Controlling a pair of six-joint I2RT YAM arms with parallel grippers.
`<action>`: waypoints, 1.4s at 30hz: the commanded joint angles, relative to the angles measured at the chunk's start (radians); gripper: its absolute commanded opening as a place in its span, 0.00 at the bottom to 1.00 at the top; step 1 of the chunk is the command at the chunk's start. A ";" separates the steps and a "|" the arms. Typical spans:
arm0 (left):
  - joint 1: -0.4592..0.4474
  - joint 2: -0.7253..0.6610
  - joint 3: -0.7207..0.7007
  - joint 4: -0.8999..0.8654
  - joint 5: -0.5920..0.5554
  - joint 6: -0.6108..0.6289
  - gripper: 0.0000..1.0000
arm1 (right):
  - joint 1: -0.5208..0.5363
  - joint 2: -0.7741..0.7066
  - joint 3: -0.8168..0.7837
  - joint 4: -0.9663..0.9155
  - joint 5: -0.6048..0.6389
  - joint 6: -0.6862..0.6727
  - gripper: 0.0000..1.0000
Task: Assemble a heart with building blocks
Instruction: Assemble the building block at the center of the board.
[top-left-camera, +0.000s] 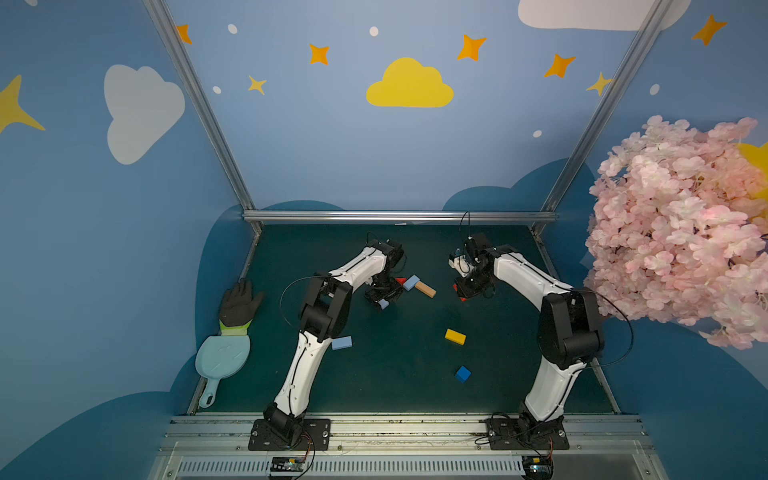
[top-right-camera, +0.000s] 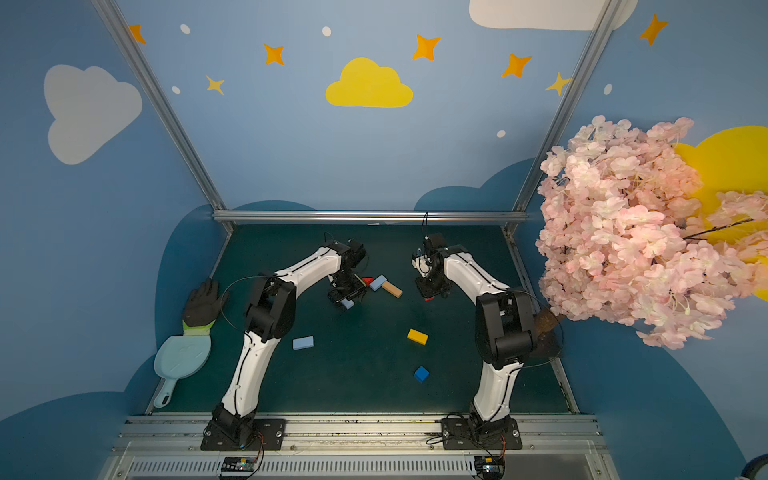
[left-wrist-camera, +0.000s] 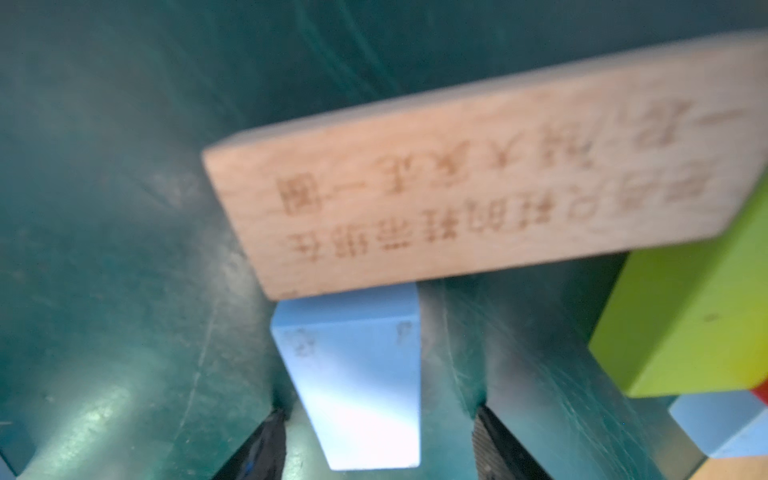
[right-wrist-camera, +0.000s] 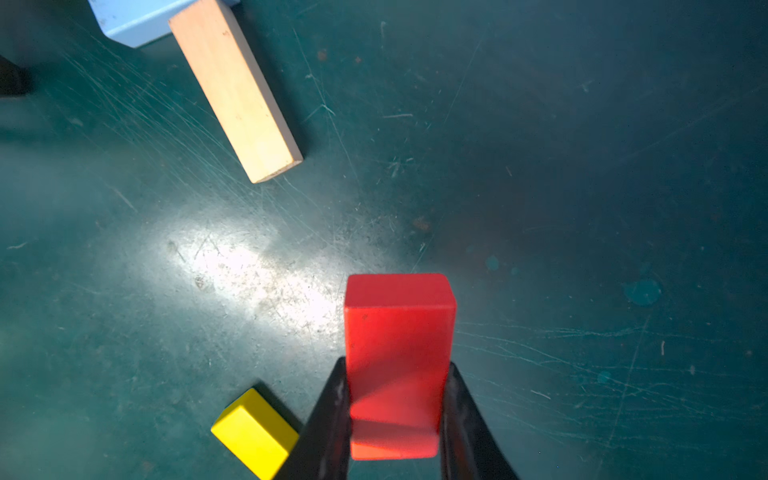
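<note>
One red block (right-wrist-camera: 397, 365) clamped, long axis along right fingers (right-wrist-camera: 328, 424), protruding past tips.

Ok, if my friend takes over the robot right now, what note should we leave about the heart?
Left tool: open, astride a light blue block whose far end reaches an engraved tan block. A lime green block sits beside that.
Right tool: shut on a red block.
Done: only the top is begun, around the red wedge, with a second light blue block and a plain tan block on its other side.
Left: place the red block, then the loose yellow block, dark blue cube and third light blue block.
</note>
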 joint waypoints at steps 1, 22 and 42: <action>-0.002 0.027 0.022 -0.028 -0.025 0.024 0.78 | 0.006 0.009 0.025 -0.020 -0.012 -0.005 0.00; 0.033 -0.416 -0.185 0.121 -0.236 0.251 1.00 | 0.091 -0.129 0.098 -0.128 0.085 0.502 0.00; 0.234 -0.725 -0.748 0.289 -0.200 0.305 1.00 | 0.363 0.136 0.158 -0.074 0.119 1.414 0.00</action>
